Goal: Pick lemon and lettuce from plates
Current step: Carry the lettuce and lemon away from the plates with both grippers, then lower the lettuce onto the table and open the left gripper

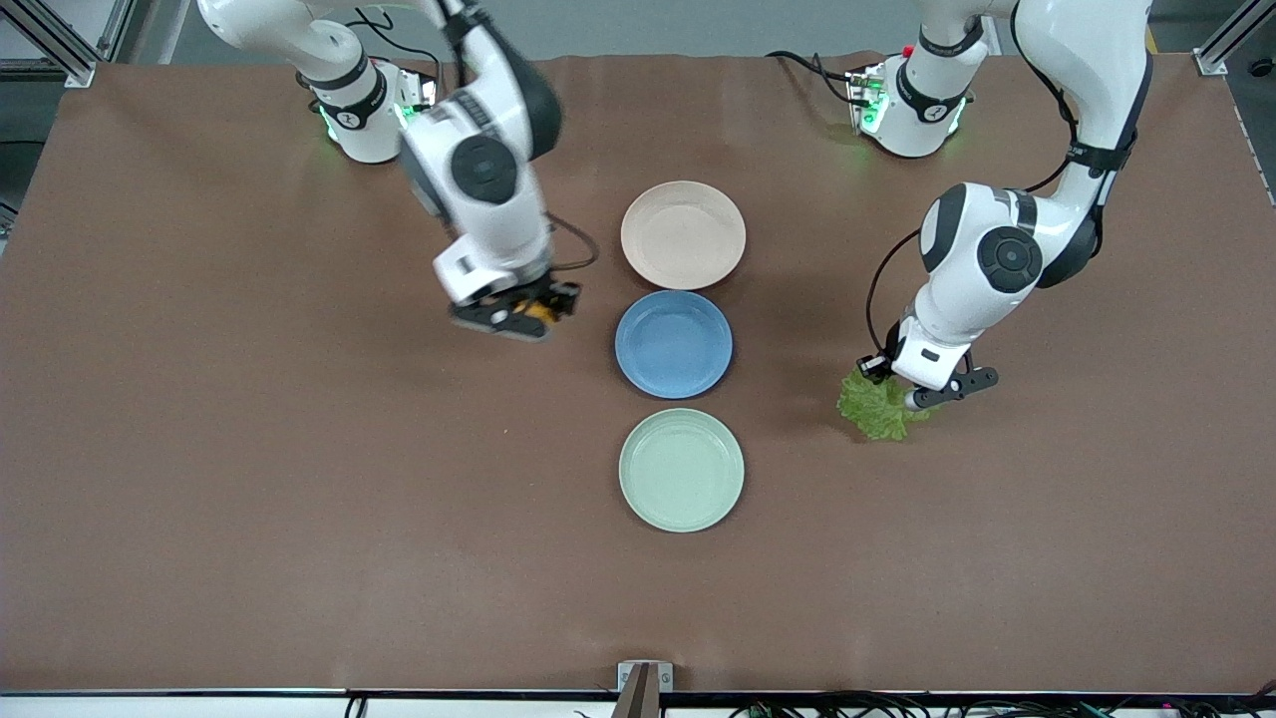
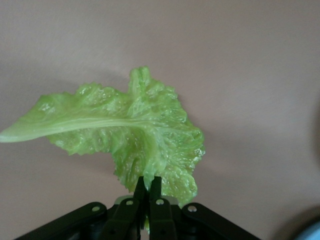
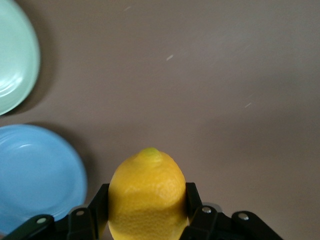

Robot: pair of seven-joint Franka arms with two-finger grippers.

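Note:
My right gripper (image 1: pixel 533 311) is shut on the yellow lemon (image 3: pixel 147 192) and holds it over the bare table beside the blue plate, toward the right arm's end; the lemon (image 1: pixel 539 311) peeks out between the fingers. My left gripper (image 1: pixel 902 399) is shut on the green lettuce leaf (image 1: pixel 877 404) over the bare table toward the left arm's end. In the left wrist view the leaf (image 2: pixel 135 132) hangs from the shut fingertips (image 2: pixel 148 186). The beige-pink plate (image 1: pixel 683 234) and the mint green plate (image 1: pixel 682 469) hold nothing.
A blue plate (image 1: pixel 674 344) lies between the two pale plates in the middle of the table, also bare. It shows in the right wrist view (image 3: pixel 35 175) with the mint green plate (image 3: pixel 12 60). The brown table (image 1: pixel 249 499) spreads wide around them.

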